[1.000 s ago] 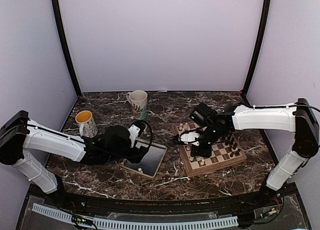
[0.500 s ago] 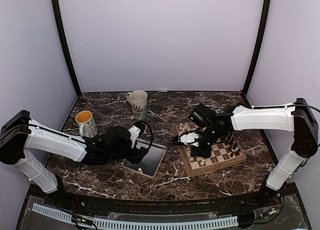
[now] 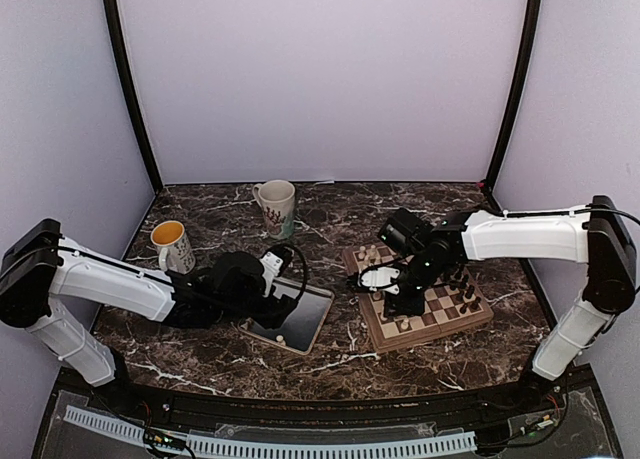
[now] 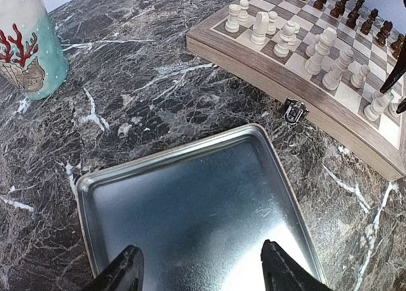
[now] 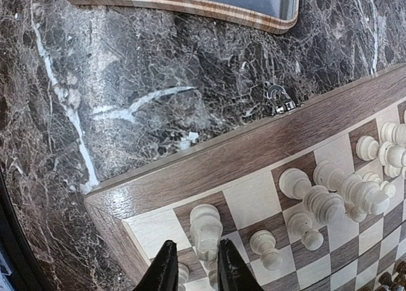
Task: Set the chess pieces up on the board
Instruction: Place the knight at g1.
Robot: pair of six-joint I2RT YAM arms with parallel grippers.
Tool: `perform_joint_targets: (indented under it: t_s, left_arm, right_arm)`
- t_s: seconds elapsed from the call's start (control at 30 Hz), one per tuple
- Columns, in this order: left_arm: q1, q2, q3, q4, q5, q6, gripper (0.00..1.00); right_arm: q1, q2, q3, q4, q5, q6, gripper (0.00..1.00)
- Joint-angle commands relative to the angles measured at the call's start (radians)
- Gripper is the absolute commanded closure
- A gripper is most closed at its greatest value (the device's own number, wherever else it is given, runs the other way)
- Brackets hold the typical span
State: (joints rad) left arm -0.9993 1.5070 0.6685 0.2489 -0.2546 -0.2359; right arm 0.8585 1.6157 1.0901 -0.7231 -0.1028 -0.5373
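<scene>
One chess piece seems half-hidden by the right end effector.

**Lighting and image quality.** Even, diffuse light falls from above. The pale walls read bright, while the dark marble bench stays dim, with soft, short shadows. The top view is low in detail, so small objects barely resolve. In the left wrist view, the tray carries a broad bluish sheen and the board bows with lens distortion. The right wrist view is sharp across its middle.
</scene>
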Motion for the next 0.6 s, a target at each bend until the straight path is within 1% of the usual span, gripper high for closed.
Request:
perform_joint_targets:
  t_s: [0.0, 0.07, 0.1, 0.17, 0.23, 0.33, 0.47, 0.57]
  left_arm:
    - [0.005, -0.041, 0.044, -0.146, 0.03, -0.03, 0.36]
    - [0.005, -0.058, 0.066, -0.238, 0.044, -0.048, 0.37]
    - [0.005, -0.065, 0.075, -0.282, 0.059, -0.052, 0.38]
    - [0.005, -0.074, 0.108, -0.381, 0.078, -0.064, 0.41]
    - [0.005, -0.074, 0.152, -0.491, 0.092, -0.058, 0.45]
    - [0.005, -0.068, 0.228, -0.641, 0.128, -0.037, 0.47]
    - [0.005, -0.031, 0.332, -0.774, 0.234, 0.005, 0.47]
    - [0.005, 0.05, 0.416, -0.898, 0.256, 0.021, 0.5]
  right_arm:
    - [0.009, -0.013, 0.049, -0.03, -0.037, 0.013, 0.76]
    - [0.007, -0.013, 0.056, -0.034, -0.046, 0.015, 0.74]
    - [0.007, -0.039, 0.056, -0.036, -0.05, 0.016, 0.73]
    - [0.004, -0.061, 0.056, -0.037, -0.058, 0.02, 0.72]
    - [-0.011, -0.073, 0.093, -0.038, -0.091, 0.027, 0.69]
    - [-0.052, -0.081, 0.115, -0.043, -0.159, 0.03, 0.67]
    - [-0.165, -0.105, 0.102, -0.006, -0.239, 0.028, 0.67]
    - [-0.291, -0.153, 0.015, 0.097, -0.329, 0.038, 0.67]
